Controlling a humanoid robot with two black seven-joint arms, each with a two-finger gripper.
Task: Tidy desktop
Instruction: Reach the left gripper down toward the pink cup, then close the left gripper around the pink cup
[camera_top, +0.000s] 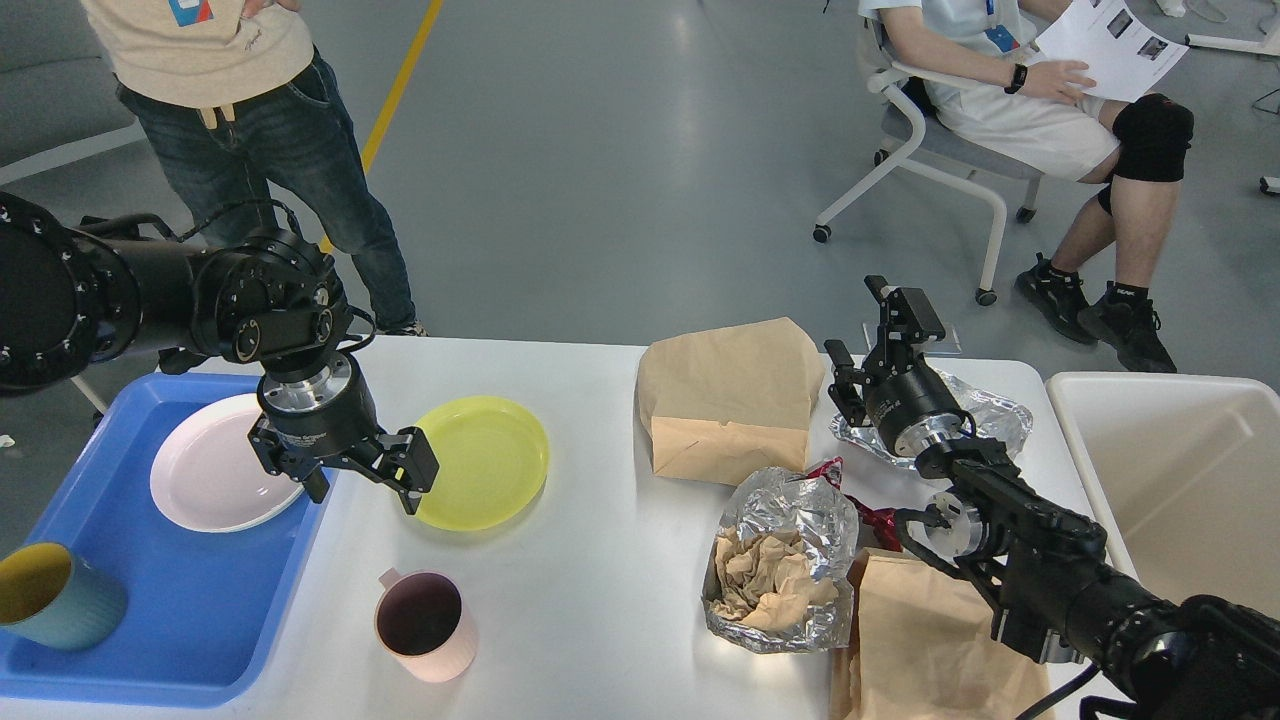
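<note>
Bare desktop (590, 560) between pink mug (425, 625) and foil bag (785, 560).

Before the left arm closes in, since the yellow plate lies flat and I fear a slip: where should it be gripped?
Take the yellow plate by its raised rim at the left edge, coming from above-left, where the left gripper hangs open. The rim is the only raised part, and that side lies clear of the pink mug.

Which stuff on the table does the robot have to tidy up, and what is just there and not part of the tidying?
For tidying:
yellow plate on the desktop
pink mug
paper bags
foil wrappers
blue tray, holding a white plate and a teal cup
cream bin
left pincer, open beside the yellow plate

Just there:
office chair
yellow floor line
</note>
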